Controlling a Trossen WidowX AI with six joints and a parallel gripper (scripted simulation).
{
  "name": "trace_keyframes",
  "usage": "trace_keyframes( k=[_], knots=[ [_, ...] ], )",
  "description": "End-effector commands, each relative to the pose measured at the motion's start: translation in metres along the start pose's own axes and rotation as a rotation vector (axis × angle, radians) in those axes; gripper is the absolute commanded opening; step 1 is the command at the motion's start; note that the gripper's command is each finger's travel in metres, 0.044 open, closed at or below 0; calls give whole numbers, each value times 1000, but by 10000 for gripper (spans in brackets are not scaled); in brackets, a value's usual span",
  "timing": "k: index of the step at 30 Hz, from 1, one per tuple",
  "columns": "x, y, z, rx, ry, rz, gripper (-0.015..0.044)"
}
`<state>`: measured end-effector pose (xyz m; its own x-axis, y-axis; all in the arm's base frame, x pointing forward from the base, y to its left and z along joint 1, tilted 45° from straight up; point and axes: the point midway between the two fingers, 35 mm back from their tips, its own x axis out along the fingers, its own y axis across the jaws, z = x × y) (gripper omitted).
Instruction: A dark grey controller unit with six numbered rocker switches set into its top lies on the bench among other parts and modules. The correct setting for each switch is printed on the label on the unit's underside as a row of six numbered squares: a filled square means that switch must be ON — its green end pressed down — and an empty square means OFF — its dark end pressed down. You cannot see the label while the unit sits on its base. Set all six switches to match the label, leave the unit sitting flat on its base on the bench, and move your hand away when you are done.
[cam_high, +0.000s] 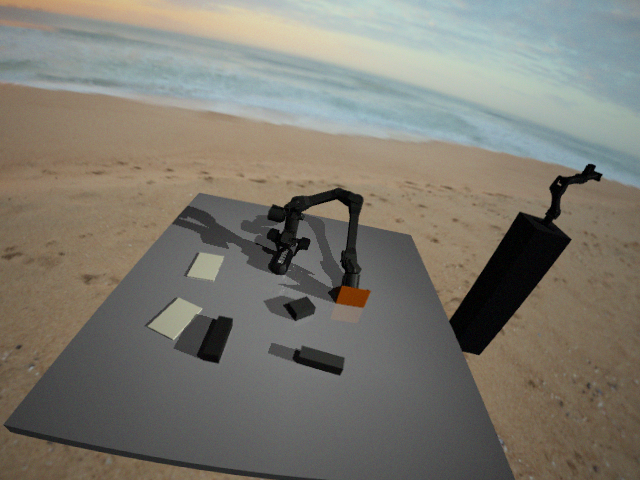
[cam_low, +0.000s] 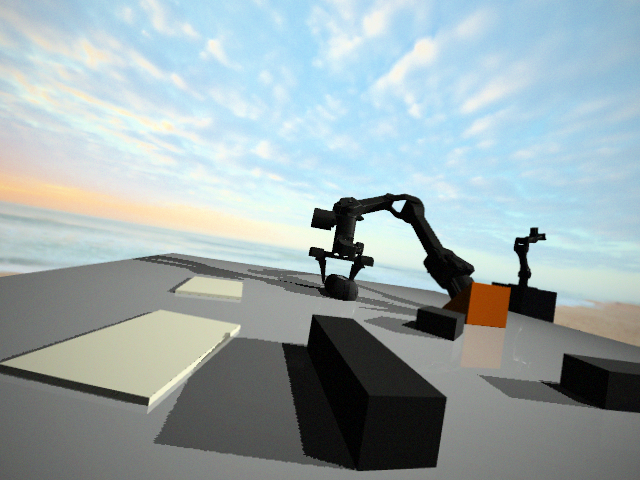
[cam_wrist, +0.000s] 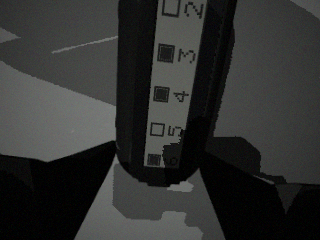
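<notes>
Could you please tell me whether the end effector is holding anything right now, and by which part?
The controller unit appears to be held. The end effector is closed, its fingers gripping the sides of the controller unit, which lies label-up on the bench.

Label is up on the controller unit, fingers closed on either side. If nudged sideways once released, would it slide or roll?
Likely roll: the controller unit looks rounded in the exterior view. It seems stiff. The closed gripper holds it.
</notes>
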<state>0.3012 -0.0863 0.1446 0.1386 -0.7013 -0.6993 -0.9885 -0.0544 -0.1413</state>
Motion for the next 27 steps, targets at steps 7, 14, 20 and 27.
trace_keyframes(
  k=[7,14,20,27],
  knots=[
    [0,0,0,0,0,0,440],
    [-20,-1,31,0,-6,2,440],
    [-41,2,60,0,2,1,440],
    [-41,2,60,0,2,1,440]
  ],
)
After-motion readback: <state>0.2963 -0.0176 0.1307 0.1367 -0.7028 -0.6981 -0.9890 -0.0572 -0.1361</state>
